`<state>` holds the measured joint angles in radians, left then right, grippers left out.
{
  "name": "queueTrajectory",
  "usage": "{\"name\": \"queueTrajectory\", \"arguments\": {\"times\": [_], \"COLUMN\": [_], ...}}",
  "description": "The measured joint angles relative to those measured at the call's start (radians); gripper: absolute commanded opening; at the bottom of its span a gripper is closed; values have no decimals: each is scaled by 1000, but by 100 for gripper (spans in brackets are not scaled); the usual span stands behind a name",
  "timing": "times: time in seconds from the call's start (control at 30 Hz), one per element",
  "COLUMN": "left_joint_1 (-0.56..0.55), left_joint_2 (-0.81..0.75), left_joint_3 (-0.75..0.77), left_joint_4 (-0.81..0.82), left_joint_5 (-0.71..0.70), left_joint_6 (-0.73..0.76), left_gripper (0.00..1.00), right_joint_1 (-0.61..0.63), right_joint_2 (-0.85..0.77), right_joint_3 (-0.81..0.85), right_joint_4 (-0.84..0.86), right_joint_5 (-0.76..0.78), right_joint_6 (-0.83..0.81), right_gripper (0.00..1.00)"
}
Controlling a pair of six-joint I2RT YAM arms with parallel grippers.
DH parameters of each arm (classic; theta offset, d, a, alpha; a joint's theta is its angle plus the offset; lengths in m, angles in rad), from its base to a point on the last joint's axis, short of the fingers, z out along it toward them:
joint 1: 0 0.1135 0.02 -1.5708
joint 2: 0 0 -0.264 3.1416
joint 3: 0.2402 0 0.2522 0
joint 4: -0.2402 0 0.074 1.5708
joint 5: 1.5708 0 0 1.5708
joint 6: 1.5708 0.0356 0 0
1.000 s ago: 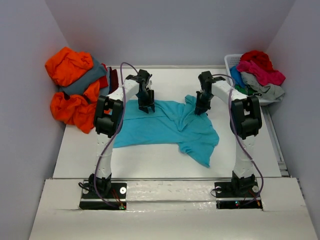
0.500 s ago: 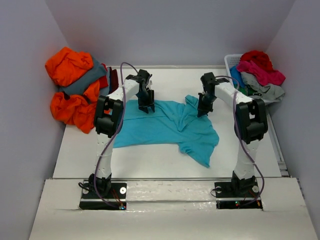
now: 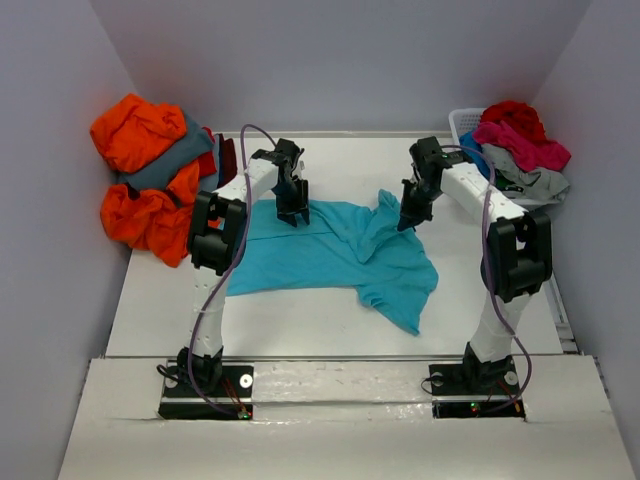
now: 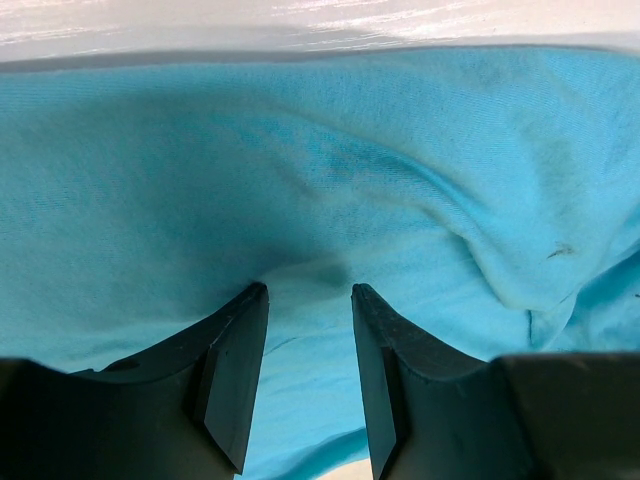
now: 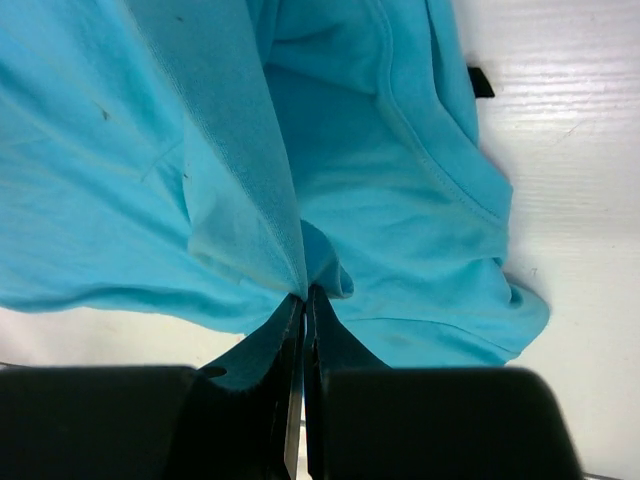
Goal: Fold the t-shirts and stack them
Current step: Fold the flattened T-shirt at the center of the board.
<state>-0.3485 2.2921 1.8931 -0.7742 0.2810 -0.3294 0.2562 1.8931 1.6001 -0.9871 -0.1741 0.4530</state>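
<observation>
Lying spread under both grippers, the turquoise shirt [image 3: 320,255] is pressed down by your left gripper [image 4: 308,300], its jaws apart with a small ridge of cloth between them, probably as an anchor. Your right gripper [image 5: 303,300] is clamped on a fold by the collar, lifting it to straighten. Bare table [image 3: 300,320] lies beyond both grippers; the basket [image 3: 460,125] sits just outboard of the right, the orange pile [image 3: 140,190] outboard of the left.

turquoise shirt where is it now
In the top view the turquoise t-shirt lies spread on the middle of the table, the left gripper set on its far edge left of centre and the right gripper pinching a fold at its far right.
</observation>
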Motion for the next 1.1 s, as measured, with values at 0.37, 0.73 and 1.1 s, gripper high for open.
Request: {"name": "queueTrajectory", "arguments": {"times": [0.37,0.73,1.1], "left_joint_1": [3,3,3], "left_joint_2": [2,2,2], "left_joint_3": [0,0,0], "left_joint_4": [0,0,0], "left_joint_5": [8,14,15], "left_joint_6": [7,8,11], "left_gripper": [52,52,52], "right_joint_1": [1,20,27], "right_joint_2": [-7,-48,-39], "right_joint_3": [-82,-180,-112], "right_joint_4": [-49,-61,-86], "right_joint_5": [-19,-32,63], "right_joint_6": [0,15,27], "right_gripper": [7,19,45]}}
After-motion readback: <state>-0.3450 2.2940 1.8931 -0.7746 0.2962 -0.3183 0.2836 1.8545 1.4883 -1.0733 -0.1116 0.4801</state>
